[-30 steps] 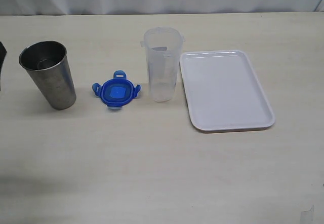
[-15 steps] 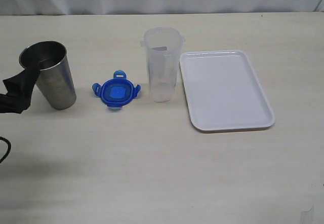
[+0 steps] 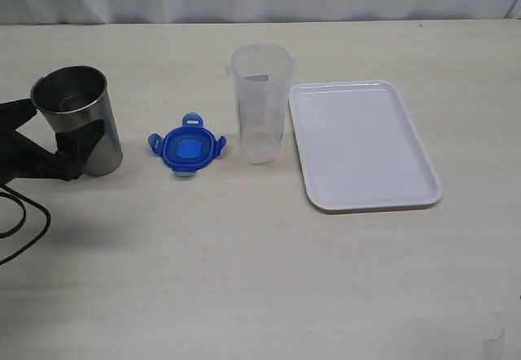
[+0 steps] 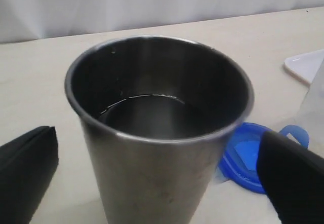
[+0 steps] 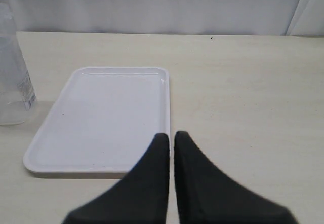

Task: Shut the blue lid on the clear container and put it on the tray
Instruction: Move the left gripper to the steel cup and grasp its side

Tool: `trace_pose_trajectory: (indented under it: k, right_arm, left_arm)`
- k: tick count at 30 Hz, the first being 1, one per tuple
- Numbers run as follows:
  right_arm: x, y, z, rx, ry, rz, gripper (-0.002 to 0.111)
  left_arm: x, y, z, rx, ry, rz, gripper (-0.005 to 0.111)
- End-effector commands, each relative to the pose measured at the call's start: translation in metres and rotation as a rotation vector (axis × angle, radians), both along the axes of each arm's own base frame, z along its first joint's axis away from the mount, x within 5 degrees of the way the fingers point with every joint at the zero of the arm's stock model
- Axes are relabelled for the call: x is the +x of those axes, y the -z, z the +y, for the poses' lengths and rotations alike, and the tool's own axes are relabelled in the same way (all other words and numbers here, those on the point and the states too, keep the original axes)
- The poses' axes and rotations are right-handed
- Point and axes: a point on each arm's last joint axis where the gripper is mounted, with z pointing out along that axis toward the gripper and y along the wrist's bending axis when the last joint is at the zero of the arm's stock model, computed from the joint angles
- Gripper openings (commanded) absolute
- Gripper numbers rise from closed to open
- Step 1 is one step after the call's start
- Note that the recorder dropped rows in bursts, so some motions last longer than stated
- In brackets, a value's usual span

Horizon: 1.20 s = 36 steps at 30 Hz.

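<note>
The blue lid (image 3: 188,148) lies flat on the table (image 3: 244,278), left of centre in the exterior view. It is round, so it has no long axis. Its 4 tabs stick out toward the top, bottom, left and right of the frame.

The clear container (image 3: 260,103) stands just to the lid's right and apart from it. It is upright with its long axis vertical and its open mouth up. The tray (image 3: 362,144) lies flat just right of the container, its long axis running top to bottom of the frame with the near end angled slightly right.

A steel cup (image 3: 77,120) stands upright at the left of the frame. The left gripper (image 3: 57,136) has its jaws spread wide, 1 on each side of the cup, with gaps showing in the left wrist view.

The right gripper (image 5: 171,135) has its jaws pressed together on nothing, well short of the tray on the near side.
</note>
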Motion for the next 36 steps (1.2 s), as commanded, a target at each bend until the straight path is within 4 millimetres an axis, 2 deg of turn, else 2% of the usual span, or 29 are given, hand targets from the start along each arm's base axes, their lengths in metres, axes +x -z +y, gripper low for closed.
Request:
trace_pose_trajectory:
  k: [1,14,36]
  right_arm:
    - [0.000,0.000,0.000,-0.004,0.004,-0.006,0.004]
    - [0.000,0.000,0.000,-0.004,0.004,-0.006,0.004]
    - [0.000,0.000,0.000,-0.004,0.004,-0.006,0.004]
  left_arm:
    - [0.011,0.005,-0.003,-0.011,0.037,-0.016,0.105]
    - [0.036,0.018,-0.003,-0.054,0.040,-0.008,0.105]
    - [0.037,0.022,-0.004,-0.077,0.054,-0.013,0.105]
